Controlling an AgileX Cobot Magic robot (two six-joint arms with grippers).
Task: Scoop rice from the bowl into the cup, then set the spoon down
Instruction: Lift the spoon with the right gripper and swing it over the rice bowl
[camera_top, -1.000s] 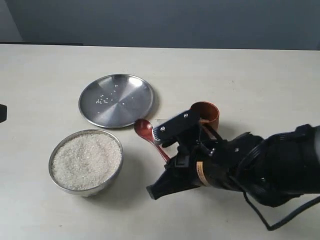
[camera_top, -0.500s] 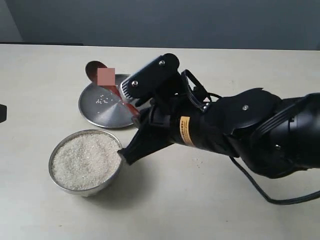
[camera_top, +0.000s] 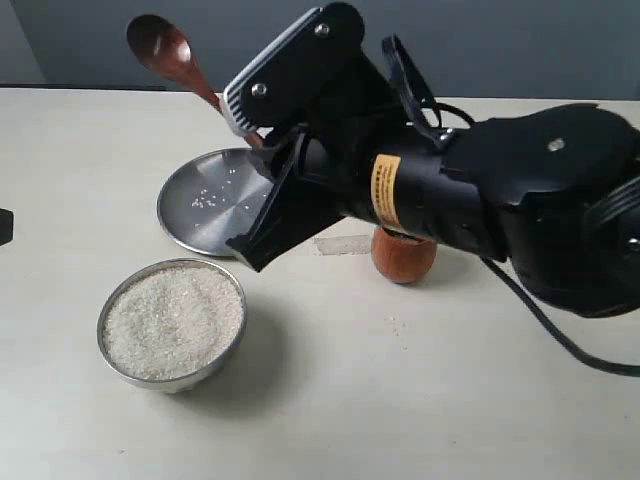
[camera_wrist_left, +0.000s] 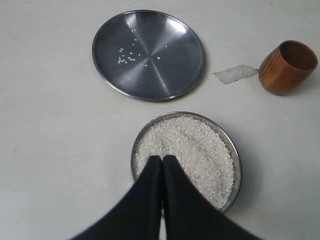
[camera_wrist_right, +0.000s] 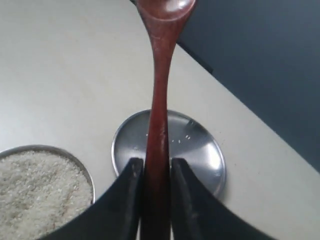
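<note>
Two grippers noted. Right gripper (camera_wrist_right: 156, 170): jaws part-closed, clamped on the handle of the spoon (camera_top: 165, 48). The spoon is held clear of the table, its head toward 10 o'clock from the jaws in the exterior view. Left gripper (camera_wrist_left: 162, 159): fingers pressed together, nothing between them, held off to the left of the bowl (camera_top: 172, 262). The bowl, full of rice (camera_top: 170, 322), sits at 7 o'clock of the plate (camera_top: 200, 230). The cup (camera_top: 403, 257) stands at 4 o'clock of the plate, partly behind the right arm. A few loose grains lie on the plate.
</note>
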